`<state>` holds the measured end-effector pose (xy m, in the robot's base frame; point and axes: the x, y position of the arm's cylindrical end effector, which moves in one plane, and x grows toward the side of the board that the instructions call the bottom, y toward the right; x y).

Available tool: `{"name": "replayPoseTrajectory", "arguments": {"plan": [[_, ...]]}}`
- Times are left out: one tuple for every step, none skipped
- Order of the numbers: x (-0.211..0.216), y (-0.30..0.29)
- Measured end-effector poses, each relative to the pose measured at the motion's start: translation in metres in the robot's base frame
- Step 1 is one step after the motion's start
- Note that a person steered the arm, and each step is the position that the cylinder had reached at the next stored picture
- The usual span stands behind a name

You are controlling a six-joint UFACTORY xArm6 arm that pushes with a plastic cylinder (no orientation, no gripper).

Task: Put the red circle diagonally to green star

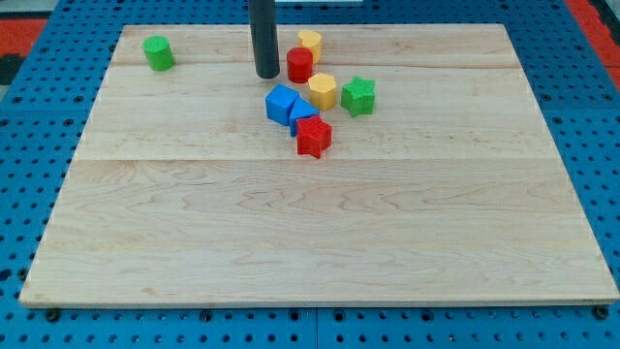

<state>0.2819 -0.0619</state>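
My tip [267, 76] is resting on the tabletop [320, 242] just left of the red circle [299, 65], almost touching it. The tool is a plain rod, with nothing to spread or pinch. The red circle is sitting far in the scene, up and left of the green star [357, 95], with a yellow block [323, 90] lying between them and another yellow block [310, 43] just behind. Blue blocks [288, 107] and a red star [313, 137] are crowding the near side; room is opening leftward toward the green cylinder [158, 52].
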Motion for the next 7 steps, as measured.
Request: {"name": "replayPoseTrajectory", "arguments": {"plan": [[-0.007,0.038],[-0.006,0.104],[-0.001,0.140],[0.023,0.138],[0.019,0.174],[0.009,0.227],[-0.001,0.268]]}}
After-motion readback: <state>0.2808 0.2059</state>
